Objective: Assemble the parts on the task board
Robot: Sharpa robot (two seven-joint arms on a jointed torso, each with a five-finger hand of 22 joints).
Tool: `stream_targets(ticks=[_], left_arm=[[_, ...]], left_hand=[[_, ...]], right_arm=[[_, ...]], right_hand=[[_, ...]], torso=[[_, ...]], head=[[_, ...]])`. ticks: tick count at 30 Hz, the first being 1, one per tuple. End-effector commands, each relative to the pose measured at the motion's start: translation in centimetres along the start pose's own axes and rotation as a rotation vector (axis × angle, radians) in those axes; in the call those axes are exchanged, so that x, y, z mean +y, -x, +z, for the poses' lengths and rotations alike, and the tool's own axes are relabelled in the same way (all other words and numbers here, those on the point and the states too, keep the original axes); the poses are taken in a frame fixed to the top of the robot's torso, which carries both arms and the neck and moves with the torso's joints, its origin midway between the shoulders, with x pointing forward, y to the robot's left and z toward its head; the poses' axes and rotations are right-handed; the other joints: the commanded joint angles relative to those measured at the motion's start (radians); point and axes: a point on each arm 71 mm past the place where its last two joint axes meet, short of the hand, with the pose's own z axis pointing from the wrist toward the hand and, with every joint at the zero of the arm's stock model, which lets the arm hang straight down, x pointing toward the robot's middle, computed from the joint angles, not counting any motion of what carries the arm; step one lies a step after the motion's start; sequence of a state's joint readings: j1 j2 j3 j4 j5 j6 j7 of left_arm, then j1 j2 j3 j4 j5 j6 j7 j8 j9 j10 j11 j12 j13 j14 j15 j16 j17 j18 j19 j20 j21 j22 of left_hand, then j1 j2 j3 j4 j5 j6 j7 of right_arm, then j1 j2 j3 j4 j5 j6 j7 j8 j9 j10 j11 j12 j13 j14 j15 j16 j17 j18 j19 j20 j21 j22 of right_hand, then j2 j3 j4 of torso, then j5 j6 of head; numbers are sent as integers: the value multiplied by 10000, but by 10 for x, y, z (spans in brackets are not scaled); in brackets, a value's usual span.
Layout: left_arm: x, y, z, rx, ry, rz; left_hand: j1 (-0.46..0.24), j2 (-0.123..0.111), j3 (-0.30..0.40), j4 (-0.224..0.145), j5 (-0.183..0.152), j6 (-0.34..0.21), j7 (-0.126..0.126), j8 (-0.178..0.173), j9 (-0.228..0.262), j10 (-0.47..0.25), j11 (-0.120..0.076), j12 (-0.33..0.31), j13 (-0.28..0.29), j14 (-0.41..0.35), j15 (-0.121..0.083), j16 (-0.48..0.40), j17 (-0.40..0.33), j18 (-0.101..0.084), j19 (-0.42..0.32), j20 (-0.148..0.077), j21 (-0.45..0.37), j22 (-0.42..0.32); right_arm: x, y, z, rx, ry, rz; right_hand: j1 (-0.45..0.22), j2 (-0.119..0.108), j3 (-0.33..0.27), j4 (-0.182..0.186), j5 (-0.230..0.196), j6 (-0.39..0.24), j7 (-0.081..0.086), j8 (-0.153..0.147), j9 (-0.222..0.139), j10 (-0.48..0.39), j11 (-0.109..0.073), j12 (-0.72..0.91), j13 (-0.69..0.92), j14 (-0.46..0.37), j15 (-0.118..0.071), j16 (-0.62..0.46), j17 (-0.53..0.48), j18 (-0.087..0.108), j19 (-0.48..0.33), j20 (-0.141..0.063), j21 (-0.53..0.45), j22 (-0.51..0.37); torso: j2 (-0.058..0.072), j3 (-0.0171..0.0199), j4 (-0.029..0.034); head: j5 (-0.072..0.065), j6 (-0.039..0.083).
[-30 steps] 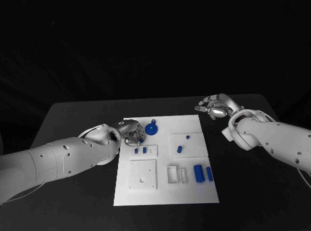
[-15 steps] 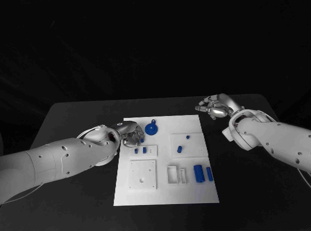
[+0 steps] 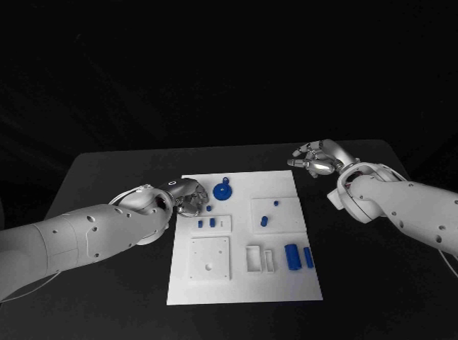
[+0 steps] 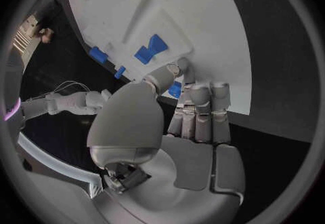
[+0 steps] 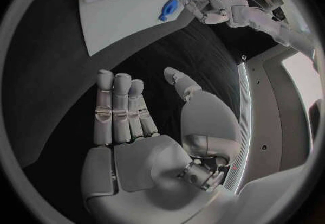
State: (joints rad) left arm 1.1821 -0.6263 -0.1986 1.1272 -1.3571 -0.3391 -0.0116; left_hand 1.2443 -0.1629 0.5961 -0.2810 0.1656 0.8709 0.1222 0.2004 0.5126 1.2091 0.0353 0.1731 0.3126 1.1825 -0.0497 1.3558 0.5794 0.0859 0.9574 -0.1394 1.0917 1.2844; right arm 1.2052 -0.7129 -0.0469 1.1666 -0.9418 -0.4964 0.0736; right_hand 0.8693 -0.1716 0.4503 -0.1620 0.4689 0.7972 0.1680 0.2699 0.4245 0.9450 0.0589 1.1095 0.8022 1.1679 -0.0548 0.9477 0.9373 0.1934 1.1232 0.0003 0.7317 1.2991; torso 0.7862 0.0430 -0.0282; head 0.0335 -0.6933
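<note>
Left hand (image 3: 191, 196) at the task board's (image 3: 280, 283) far-left edge opens beside a blue part (image 4: 175, 89); right hand (image 3: 316, 159), fingers spread and empty, hovers off its far-right corner

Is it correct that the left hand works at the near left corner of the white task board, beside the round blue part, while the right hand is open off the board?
Not quite. In the head view the left hand is at the far left corner of the task board, beside the round blue part. The rest holds: the right hand is open, off the board.
</note>
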Motion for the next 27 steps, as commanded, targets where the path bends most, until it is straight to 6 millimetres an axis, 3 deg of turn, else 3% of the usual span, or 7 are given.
stream_targets(ticks=[1,8,13,16,21,24,27], left_arm=[[14,-1,-3,-46,564,-225],[29,30,-4,-1262,1050,-2423],[38,44,-11,-1756,1788,-6514],[41,50,-16,-2085,1648,-8001],[41,52,-24,-2307,1648,-10327],[37,52,-27,-2313,1294,-10934],[31,51,-28,-2188,991,-11278]], left_hand=[[123,10,81,-10,-60,2,58,-1,-6,-398,372,-22,-172,3,86,-13,-17,553,-25,-13,-54,-16],[-77,86,63,135,-78,272,229,224,51,-134,295,89,-125,3,17,-49,-59,571,19,-22,-47,-15],[-619,135,66,436,-82,122,348,226,14,-367,409,-59,-188,-535,127,-940,-498,433,-449,88,-593,-259],[-835,168,10,492,-103,111,462,292,21,-435,459,-98,-199,-673,186,-1512,-781,330,-670,160,-965,-453],[-1159,299,-97,486,-118,100,431,416,44,-438,541,-107,-196,-1094,289,-2748,-1339,92,-1198,310,-1741,-844],[-1361,439,-5,351,-178,117,387,571,110,-378,672,-207,-250,-1929,740,-4825,-2170,-326,-2235,684,-2801,-1297],[-1378,535,-70,220,-187,75,362,661,135,-321,651,-314,-305,-1784,879,-5691,-2342,-364,-2347,784,-3085,-1397]], right_arm=[[2,-3,-1,356,191,-177],[4,-13,-4,1708,344,-591],[9,-22,-9,2896,695,-1847],[15,-27,-11,3046,1157,-3028],[23,-36,-12,3146,1728,-5101],[25,-43,-15,3203,1882,-5811],[29,-48,-15,3000,1951,-6325]], right_hand=[[373,51,161,-308,-215,-27,39,10,-11,-118,1,-175,-109,-61,52,-169,-59,679,-73,92,-159,-45],[1073,72,1106,-756,-1199,64,105,102,-10,-156,75,-1849,-1249,-315,175,-1027,-428,665,-404,454,-941,-413],[1566,135,1758,-1094,-1580,274,98,276,67,-158,191,-3544,-2271,-356,278,-1682,-730,684,-478,610,-1430,-676],[1719,59,2063,-1166,-1985,475,152,490,240,-32,340,-5493,-3470,-7,310,-1748,-706,684,-153,546,-1480,-715],[2328,-132,2549,-1167,-2774,643,22,664,445,817,247,-6902,-4178,376,288,-1757,-534,684,221,412,-1450,-601],[2467,-316,2731,-1085,-3124,679,-7,679,473,881,280,-7429,-4407,626,305,-1673,-429,684,462,321,-1337,-506],[2534,-469,2883,-967,-3422,687,-27,659,453,809,364,-7879,-4651,814,357,-1589,-331,684,628,235,-1229,-410]], torso=[[-4,1,11],[-11,-1,0],[-33,0,-6],[-42,-14,30],[-49,-17,41],[-57,-32,26],[-53,-34,23]], head=[[-16,46],[-38,157],[-44,172],[-116,210],[-140,224],[-140,263],[-139,294]])
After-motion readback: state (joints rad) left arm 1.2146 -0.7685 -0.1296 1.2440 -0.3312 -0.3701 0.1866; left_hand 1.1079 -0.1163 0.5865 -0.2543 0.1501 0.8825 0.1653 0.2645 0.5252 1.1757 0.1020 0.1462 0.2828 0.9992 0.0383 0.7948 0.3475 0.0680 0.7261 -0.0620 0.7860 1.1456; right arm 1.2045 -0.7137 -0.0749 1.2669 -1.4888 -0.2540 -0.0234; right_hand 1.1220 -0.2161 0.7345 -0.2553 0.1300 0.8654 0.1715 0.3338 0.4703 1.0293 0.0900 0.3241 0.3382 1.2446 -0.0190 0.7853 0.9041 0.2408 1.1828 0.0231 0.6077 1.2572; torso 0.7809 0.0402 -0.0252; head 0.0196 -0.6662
